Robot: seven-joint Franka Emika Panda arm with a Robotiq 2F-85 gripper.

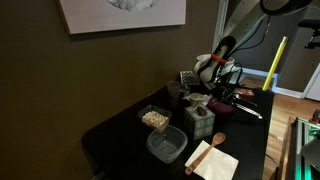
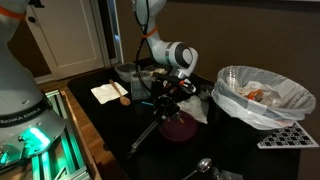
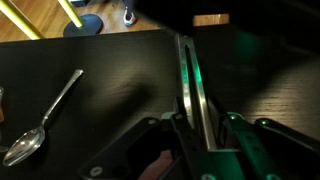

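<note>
Containers first. White bin (image 2: pixel 238 112), bag-lined, at the right of the frame in an exterior view: orange-brown scraps (image 2: pixel 262 94) inside. Clear tub (image 1: pixel 143 113), lower centre of the frame: pale crumbly bits (image 1: pixel 154 119). Grey tub (image 1: pixel 166 147) just below it; contents not made out. Dark purple bowl (image 2: pixel 180 129) sits just under my tool; contents hidden.

Count: two tubs, one bin, one bowl. One metal spoon (image 3: pixel 42 122) lies at the left of the wrist view. One wooden spoon (image 1: pixel 204 155) rests on one napkin (image 1: pixel 222 163).

My arm (image 2: pixel 150 25) drops from the top centre of the frame, wrist bent, tool (image 2: pixel 172 92) pointing down at the dark surface (image 1: pixel 110 135). The tool is closed narrowly on a long metal utensil (image 3: pixel 188 80), which runs from between the fingers toward the top of the wrist view.
</note>
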